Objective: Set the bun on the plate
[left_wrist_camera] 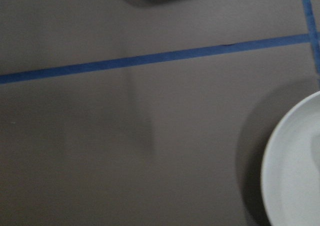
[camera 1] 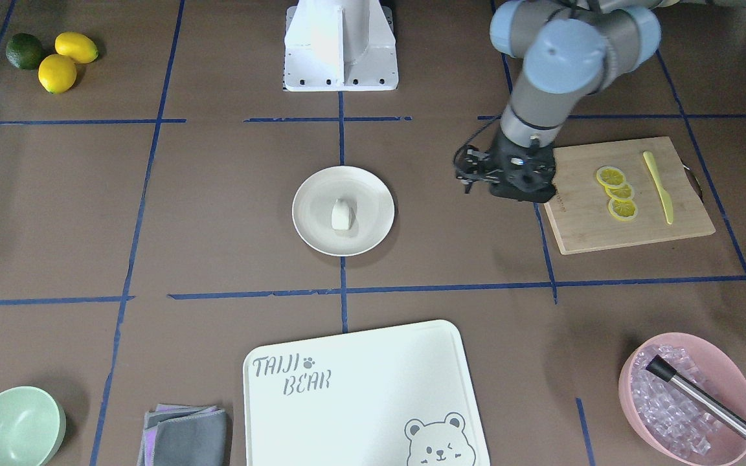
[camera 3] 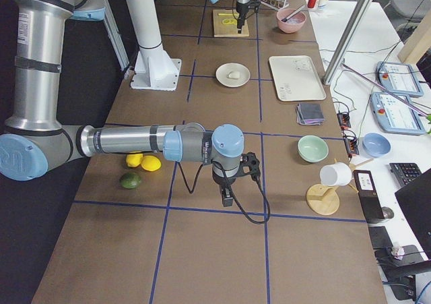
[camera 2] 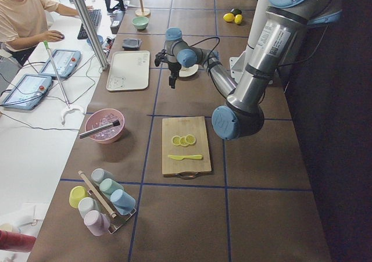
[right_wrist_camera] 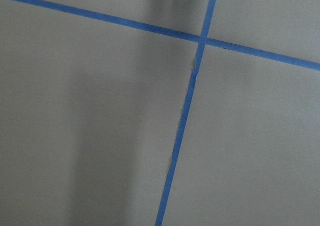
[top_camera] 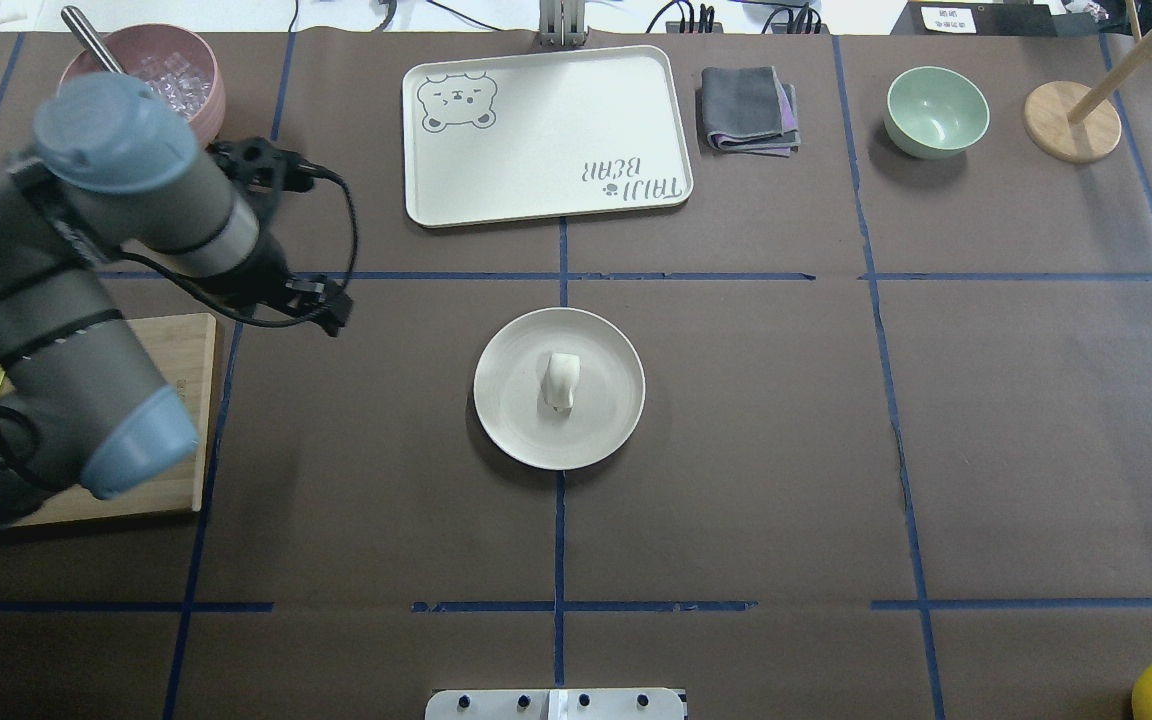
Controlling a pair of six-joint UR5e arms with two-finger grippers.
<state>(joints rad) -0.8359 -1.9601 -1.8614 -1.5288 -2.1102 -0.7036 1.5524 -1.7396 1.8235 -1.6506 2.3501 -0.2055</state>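
Left gripper (top_camera: 326, 305): hangs over bare table, left of the plate (top_camera: 506, 420); empty, jaw state cannot be told. Right gripper (camera 3: 227, 197): seen only from the table's end; empty, jaw state cannot be told. Bun (top_camera: 561, 380): lies mid-plate. Arm hides lemon slices (camera 1: 617, 193) and yellow knife (camera 1: 659, 188) overhead; front view shows both on wooden board (camera 1: 580, 226). White tray (camera 1: 360, 388) reads "TAIJI BEAR".
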